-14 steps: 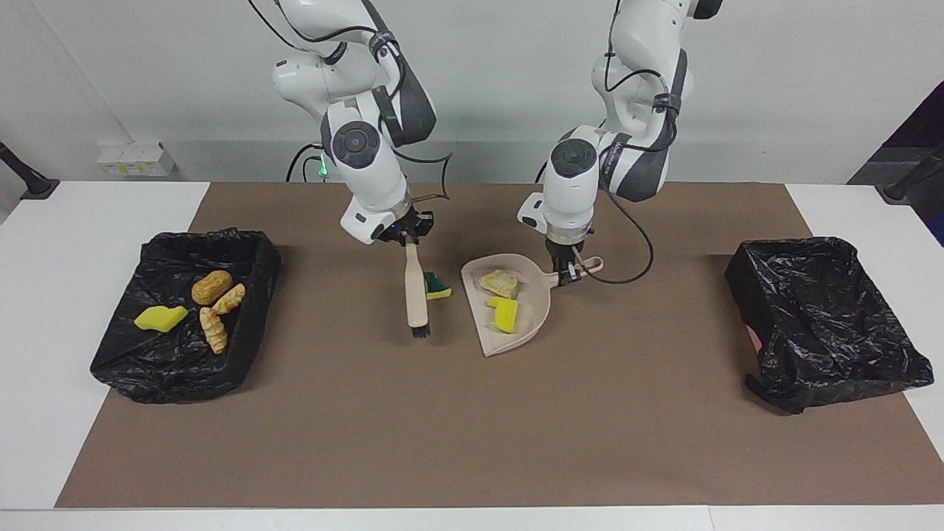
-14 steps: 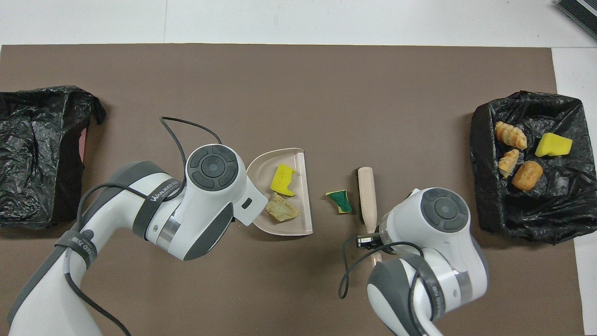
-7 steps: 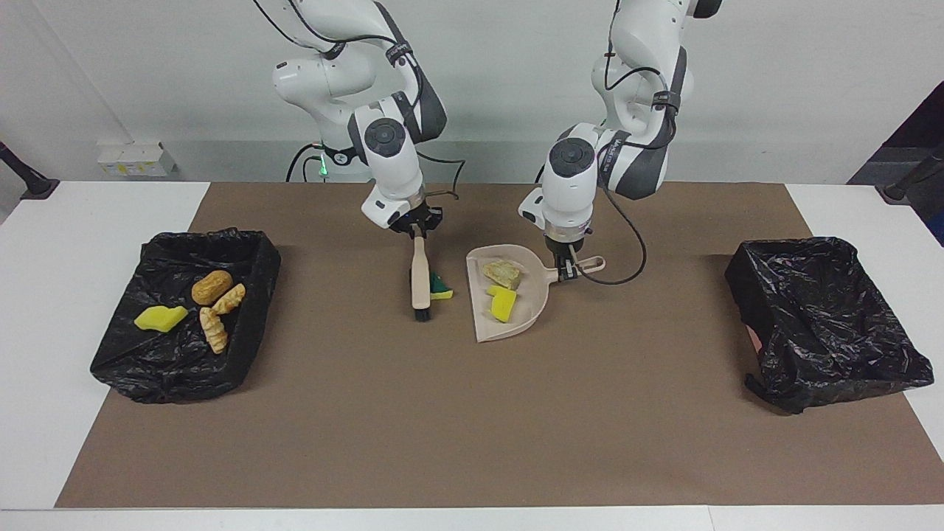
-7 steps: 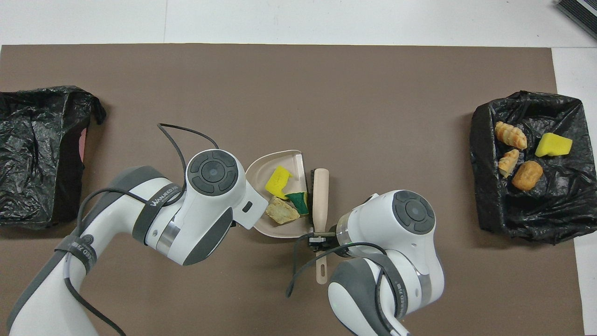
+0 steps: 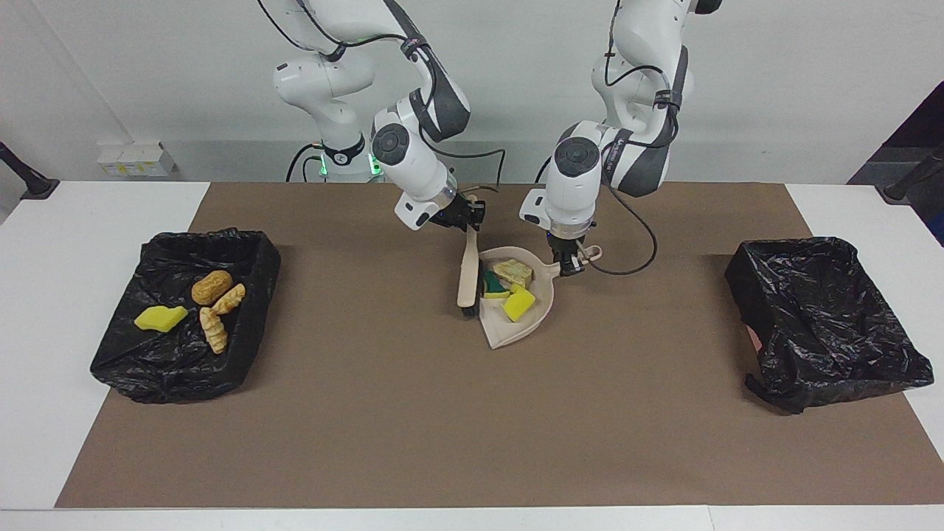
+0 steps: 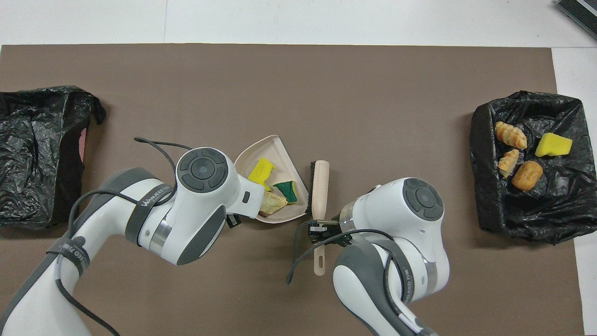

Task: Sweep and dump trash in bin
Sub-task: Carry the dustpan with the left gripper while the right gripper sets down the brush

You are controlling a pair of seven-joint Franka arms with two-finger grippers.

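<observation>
Three scraps in dustpan, four in bin.

A matt brown paper-like mat is spread over the smooth white worktop. Both bins, the one holding scraps and the other, are lined with crinkled, glossy black plastic film. The dustpan is seen as smooth beige plastic with a dull sheen; the brush has a matching beige body and dark bristles. The yellow sponge piece and the green-backed sponge look porous and matt, the pale chunk rough and crumbly. The arm shells are glossy white plastic
</observation>
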